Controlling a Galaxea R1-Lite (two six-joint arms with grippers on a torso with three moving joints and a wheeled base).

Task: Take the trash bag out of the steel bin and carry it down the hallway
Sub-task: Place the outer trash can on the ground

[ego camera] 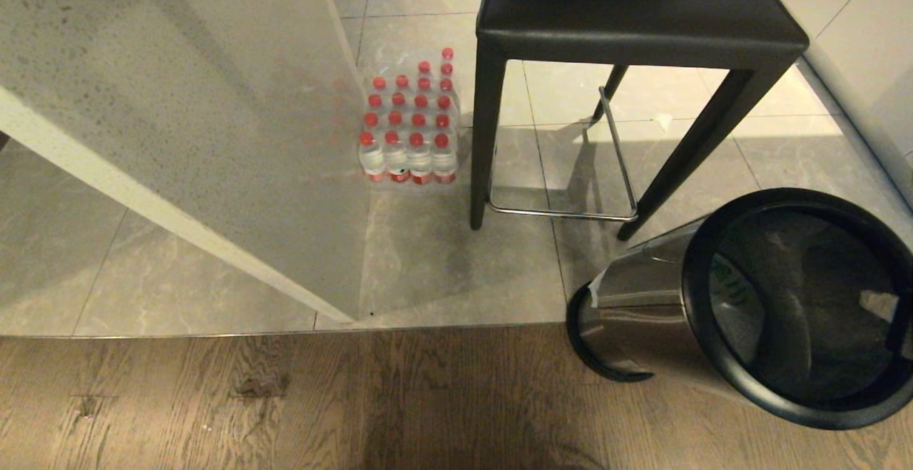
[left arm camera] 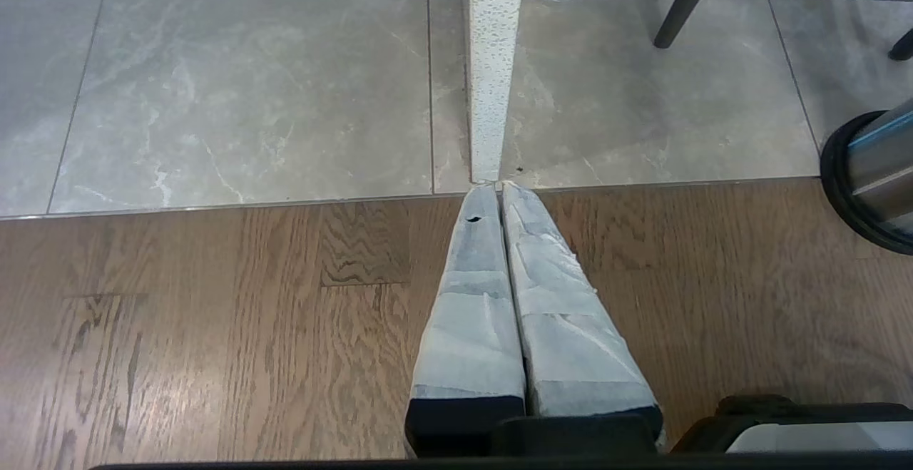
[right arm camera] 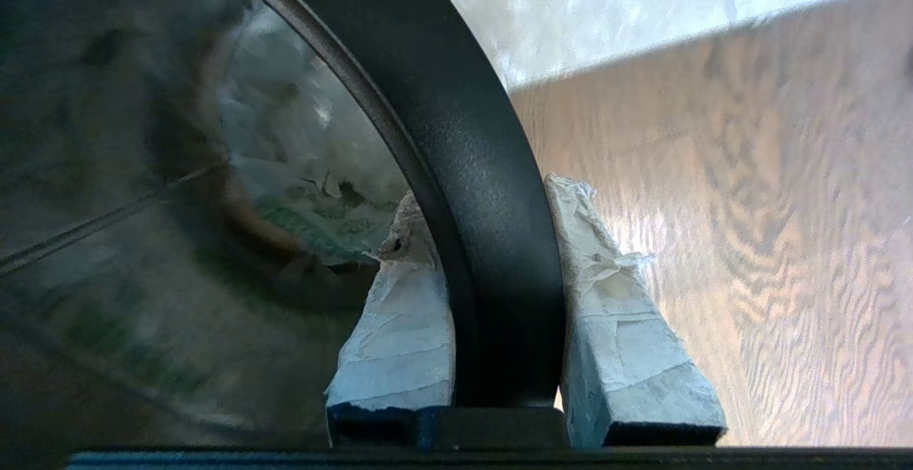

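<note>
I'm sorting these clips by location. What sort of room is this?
Probably a home kitchen or bar area: a speckled stone counter, a tall black stool, a steel bin and a pack of water bottles on the tiled floor.

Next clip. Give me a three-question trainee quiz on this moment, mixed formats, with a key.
1. True or false: the right tool is shut on the thick black rim ring of the shiny stainless-steel bin.
2. Is the steel bin upright or tilted?
3. What stands on the grey tiles beside the black stool? A) cardboard box B) shrink-wrapped pack of red-capped bottles C) broom

Key: 1 true, one finger inside and one outside the rim; 2 upright, its black base flat on the floor; 3 B.
</note>
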